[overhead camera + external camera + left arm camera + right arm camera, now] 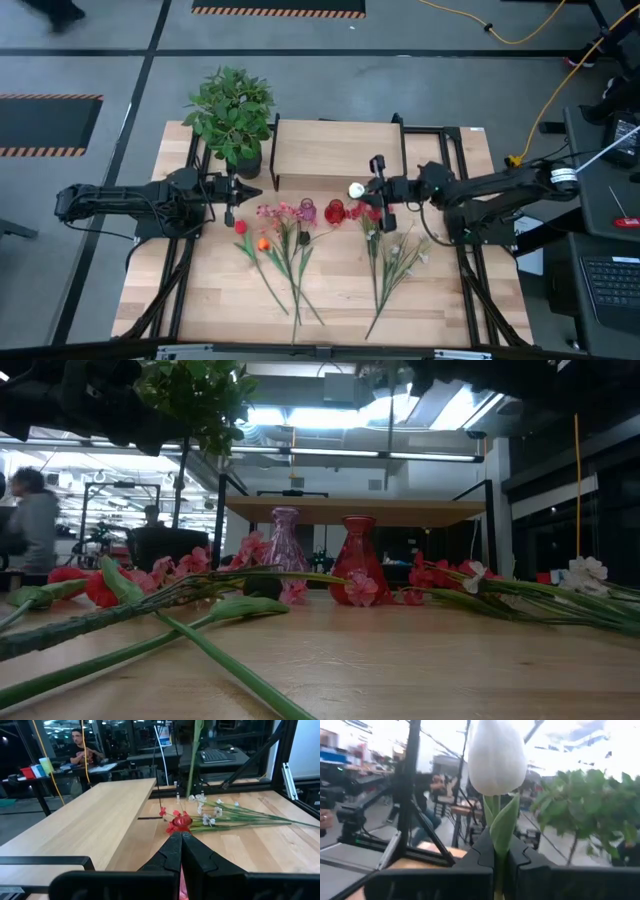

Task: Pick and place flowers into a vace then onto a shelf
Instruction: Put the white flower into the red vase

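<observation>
The right tool [379, 188] pinches the green stem of a white tulip [496, 757], and the bloom stands upright just above its fingertips. Just beside this tool are a red vase [334, 211] and a pink vase [307, 210], with the shelf [335, 148] behind them. More flowers [285, 245] lie flat on the worktop [440, 300] near both tools. Farther off, the left tool [230, 188] is pressed together and holds nothing, close to a potted plant [232, 112].

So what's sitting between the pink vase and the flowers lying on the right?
In the high view, the red vase stands between the pink vase and the right flowers; the right gripper, holding a white tulip, hovers there too.
</observation>
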Tool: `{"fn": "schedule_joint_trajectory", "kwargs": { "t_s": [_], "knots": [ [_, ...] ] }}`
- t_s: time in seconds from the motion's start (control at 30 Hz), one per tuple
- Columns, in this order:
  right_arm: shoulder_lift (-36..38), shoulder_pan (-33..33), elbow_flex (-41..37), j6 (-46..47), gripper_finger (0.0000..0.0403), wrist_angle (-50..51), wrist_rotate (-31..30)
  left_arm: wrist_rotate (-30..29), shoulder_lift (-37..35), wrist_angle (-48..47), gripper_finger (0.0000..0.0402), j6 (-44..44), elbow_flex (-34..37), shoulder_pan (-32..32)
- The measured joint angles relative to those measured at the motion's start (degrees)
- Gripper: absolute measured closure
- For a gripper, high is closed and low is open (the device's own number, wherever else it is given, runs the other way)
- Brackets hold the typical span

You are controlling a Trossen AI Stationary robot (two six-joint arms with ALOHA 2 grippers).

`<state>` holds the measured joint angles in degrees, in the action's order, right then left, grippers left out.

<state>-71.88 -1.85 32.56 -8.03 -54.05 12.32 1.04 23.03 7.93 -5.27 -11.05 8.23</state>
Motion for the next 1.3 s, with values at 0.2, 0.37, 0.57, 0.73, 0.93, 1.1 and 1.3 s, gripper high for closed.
{"fn": "schedule_joint_trajectory", "kwargs": {
  "t_s": [0.2,0.37,0.57,0.73,0.93,1.1,1.3],
  "knots": [
    [-7.5,-0.3,0.0,0.4,0.0399,-9.2,0.4,0.0,0.0,0.0,0.0400,0.5,0.0,0.0],
    [-11.2,-0.3,0.0,1.7,0.0399,-12.9,-0.1,0.0,0.0,0.1,0.0400,0.7,0.0,0.0],
    [-13.7,-0.4,0.0,-0.1,0.0399,-12.8,-2.8,0.0,0.0,0.2,0.0400,-0.4,0.0,0.0],
    [-15.7,-1.0,0.0,-1.1,0.0399,-12.8,-2.8,0.0,0.0,0.2,0.0400,-0.4,0.0,0.0],
    [-18.0,-1.0,0.0,-1.1,0.0399,-12.9,-4.5,0.0,0.0,0.3,0.0400,-0.1,0.0,0.0],
    [-18.5,-1.0,0.0,-0.8,0.0397,-11.3,-5.2,0.0,0.0,0.5,0.0400,-0.1,0.0,0.0],
    [-18.5,-1.0,0.0,0.3,0.0380,-9.9,-5.5,-0.1,0.0,1.4,0.0400,0.0,0.0,0.0]
  ]
}}
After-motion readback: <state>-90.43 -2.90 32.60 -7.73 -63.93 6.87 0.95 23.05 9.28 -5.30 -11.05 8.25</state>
